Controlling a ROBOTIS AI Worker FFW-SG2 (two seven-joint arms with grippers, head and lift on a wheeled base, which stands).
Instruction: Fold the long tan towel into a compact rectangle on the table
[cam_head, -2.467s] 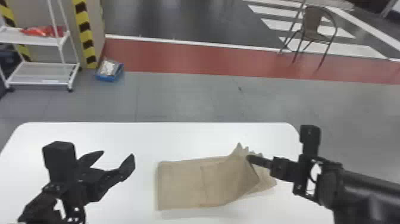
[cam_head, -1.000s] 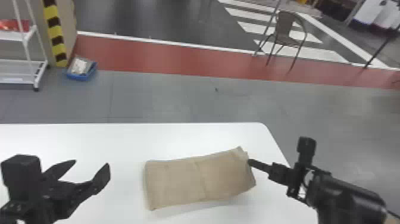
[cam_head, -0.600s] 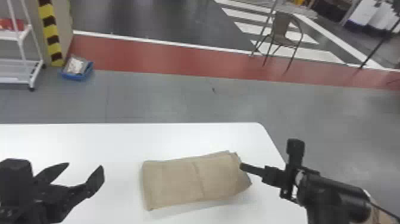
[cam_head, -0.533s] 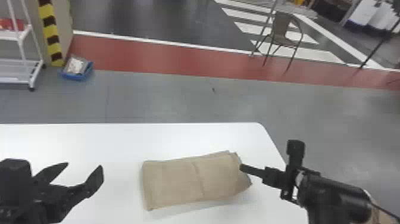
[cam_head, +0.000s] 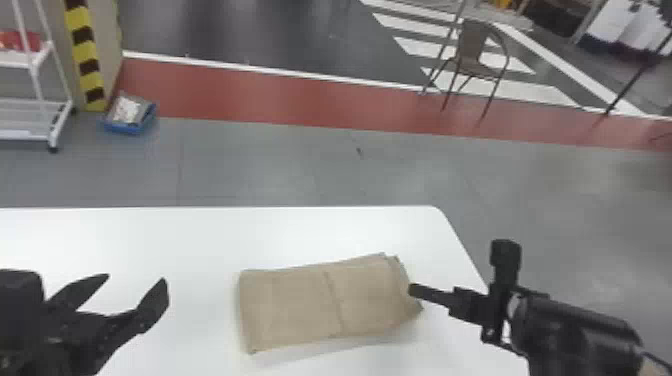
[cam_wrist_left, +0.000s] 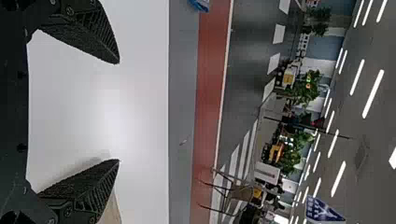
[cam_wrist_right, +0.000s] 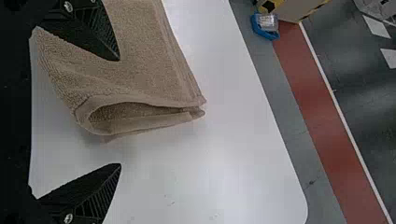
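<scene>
One nubbly tan towel (cam_head: 300, 307), roughly rectangular.

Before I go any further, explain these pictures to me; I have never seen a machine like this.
The machine is a robot with a left end effector and a right end effector, each made of two flat black fingers. The big picture looks forward and down from its head. The other two come from cameras on its wrists, turned on their side, so upright things lie sideways. On the white table lies a folded tan towel, with the right end effector at its right end. Both pairs of fingers stand apart, and nothing appears to be held. The chair stands beyond the table.
</scene>
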